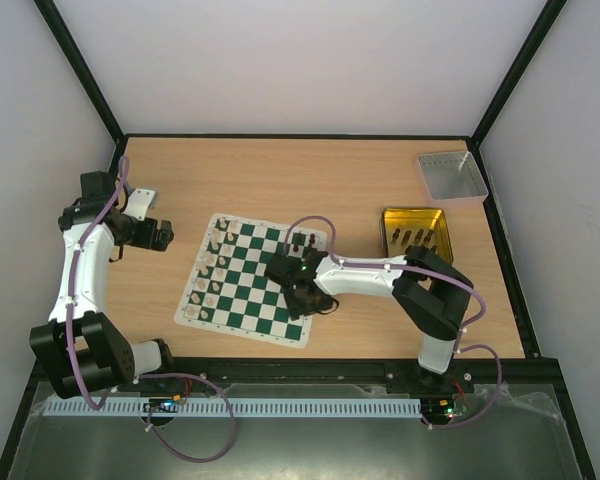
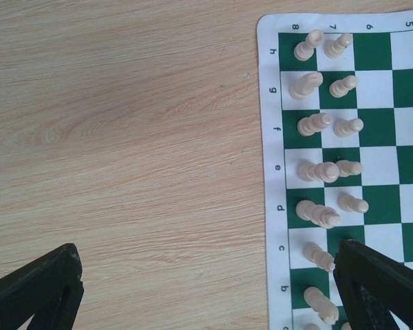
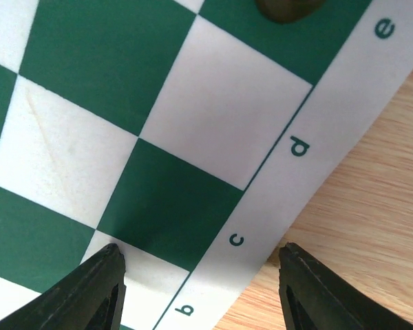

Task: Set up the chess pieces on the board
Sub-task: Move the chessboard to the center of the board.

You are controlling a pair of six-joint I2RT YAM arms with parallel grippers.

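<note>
The right gripper (image 3: 201, 256) is hovering low over the edge of the board (image 1: 248, 290). Its jaws are standing partly apart with nothing between them, right above the bare squares beside the letters c and d, and a dark piece (image 3: 289, 7) is standing one file along, by the e. The cream pieces (image 2: 320, 168) are filling two rows along the opposite side of the board, near the left gripper (image 2: 206, 251), which is hanging wide and empty over the desk (image 2: 124, 137). Only a few dark pieces (image 1: 298, 243) are showing on this side, and more seem to be lying in the gold tin (image 1: 412, 211) to the right, but the step in hand is probably straightening the tilted board. Placing the next piece well is asking for a grip high on the stem of a single figurine, jaws straddling it without nudging its neighbours. It then means carrying the piece upright, lowering it onto the middle of its square, and opening only once its base is sitting flat.
</note>
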